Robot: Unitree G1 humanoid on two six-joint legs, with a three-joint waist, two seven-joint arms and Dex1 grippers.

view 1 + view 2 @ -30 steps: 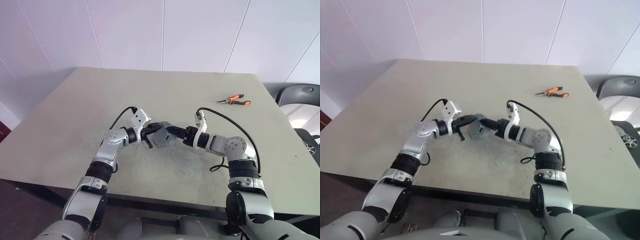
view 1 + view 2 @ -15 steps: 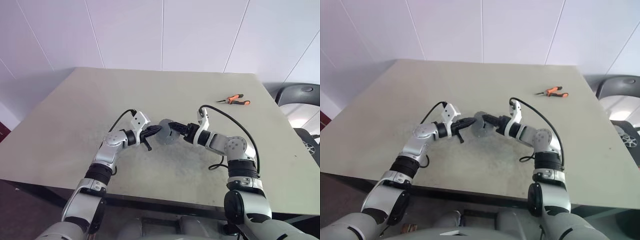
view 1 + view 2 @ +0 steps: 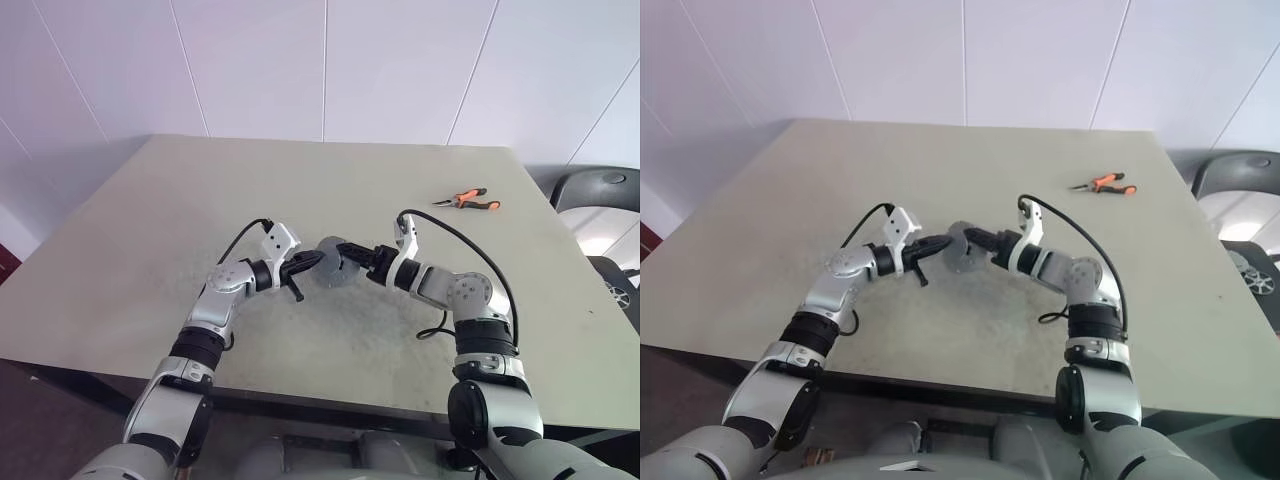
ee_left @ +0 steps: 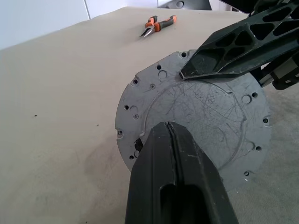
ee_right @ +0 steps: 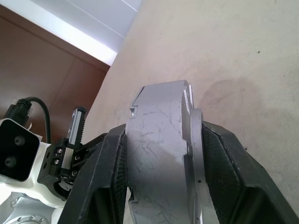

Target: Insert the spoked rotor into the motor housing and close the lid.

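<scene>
A round silver-grey casing, the motor housing (image 3: 335,272), hangs on edge just above the table's middle. My right gripper (image 5: 163,130) is shut on it, one black finger (image 5: 103,172) on each side of its thick rim. Its flat scratched face (image 4: 205,107), ringed with small holes, faces my left gripper (image 4: 169,128). That gripper is shut, its tips resting against the face. The left gripper (image 3: 312,262) comes in from the left and the right gripper (image 3: 348,256) from the right. The spoked rotor is hidden. I cannot pick out a separate lid.
Orange-handled pliers (image 3: 468,200) lie on the table (image 3: 150,250) at the far right, well away from both arms. A dark chair (image 3: 600,190) stands beyond the right edge. A black cable (image 3: 440,325) loops onto the tabletop by the right forearm.
My right gripper and the housing have edged slightly up and away, leaving the casing a little more upright. The left gripper has stayed put. Both grips look the same.
</scene>
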